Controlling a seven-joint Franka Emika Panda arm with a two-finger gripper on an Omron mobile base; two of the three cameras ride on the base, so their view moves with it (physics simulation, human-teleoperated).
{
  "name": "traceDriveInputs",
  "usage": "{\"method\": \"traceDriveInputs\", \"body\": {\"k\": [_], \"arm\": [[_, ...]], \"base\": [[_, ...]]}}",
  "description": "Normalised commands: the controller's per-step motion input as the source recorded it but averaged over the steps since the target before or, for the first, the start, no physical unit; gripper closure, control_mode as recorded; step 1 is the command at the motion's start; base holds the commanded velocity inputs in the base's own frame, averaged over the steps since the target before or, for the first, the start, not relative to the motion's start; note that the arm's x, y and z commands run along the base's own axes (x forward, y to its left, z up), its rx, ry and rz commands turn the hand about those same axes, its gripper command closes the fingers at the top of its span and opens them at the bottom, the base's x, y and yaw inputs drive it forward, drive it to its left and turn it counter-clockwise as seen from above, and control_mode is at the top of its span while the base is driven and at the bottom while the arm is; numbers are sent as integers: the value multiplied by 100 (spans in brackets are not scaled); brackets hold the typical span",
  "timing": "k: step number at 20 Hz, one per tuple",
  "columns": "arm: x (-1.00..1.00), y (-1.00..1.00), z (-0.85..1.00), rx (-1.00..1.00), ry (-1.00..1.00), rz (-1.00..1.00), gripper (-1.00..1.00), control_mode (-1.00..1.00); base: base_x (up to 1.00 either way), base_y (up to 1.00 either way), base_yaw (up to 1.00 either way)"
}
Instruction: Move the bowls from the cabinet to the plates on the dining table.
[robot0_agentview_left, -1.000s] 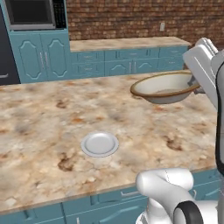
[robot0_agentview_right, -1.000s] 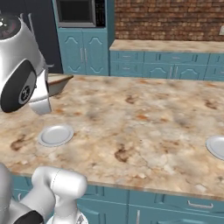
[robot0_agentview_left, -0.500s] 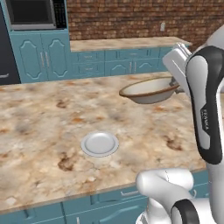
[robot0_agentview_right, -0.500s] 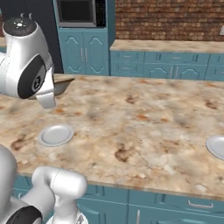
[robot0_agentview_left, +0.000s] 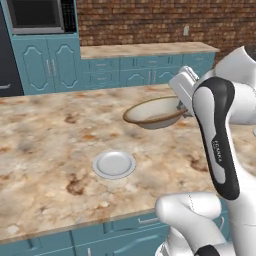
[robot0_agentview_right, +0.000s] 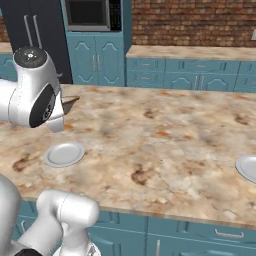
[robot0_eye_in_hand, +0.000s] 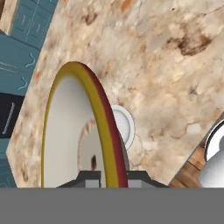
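Note:
My gripper (robot0_agentview_left: 180, 106) is shut on the rim of a bowl (robot0_agentview_left: 155, 112), cream inside with a tan-brown rim. It holds the bowl in the air above the dining table (robot0_agentview_left: 45, 140), up and to the right of a plate (robot0_agentview_left: 114, 164). In the hand view the bowl (robot0_eye_in_hand: 74, 131) stands edge-on between the fingertips of the gripper (robot0_eye_in_hand: 111, 177), and the plate (robot0_eye_in_hand: 125, 127) peeks out behind it. From the right base, the bowl's edge (robot0_agentview_right: 70, 102) shows behind the arm, above the plate (robot0_agentview_right: 64, 154). A second plate (robot0_agentview_right: 248, 167) lies at the table's right end. The cabinet is out of view.
Behind the table runs a marble counter (robot0_agentview_left: 145, 50) over low teal drawer units, under a brick wall. A microwave (robot0_agentview_left: 40, 15) sits over tall teal doors at the back left. My own white arm (robot0_agentview_left: 220, 145) stands at the table's near right edge.
The arm has carried the bowl leftward and slightly down over the table, closer to the near plate. The grip on the bowl has stayed shut.

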Motion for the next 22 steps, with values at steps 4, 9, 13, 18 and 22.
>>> {"method": "traceDriveInputs", "body": {"k": [4, 9, 13, 18, 22], "arm": [[8, 0, -23, 0, -8, 19, 100, -100], [-4, 8, -35, 0, -13, 16, 100, -100], [-4, 15, -41, -3, 0, 2, 100, -100], [0, 17, -32, -2, -1, 0, 100, -100], [19, 14, -20, 0, 0, 0, 100, -100]], "base": [[0, 0, 0], [0, 0, 0], [0, 0, 0], [0, 0, 0], [0, 0, 0]]}}
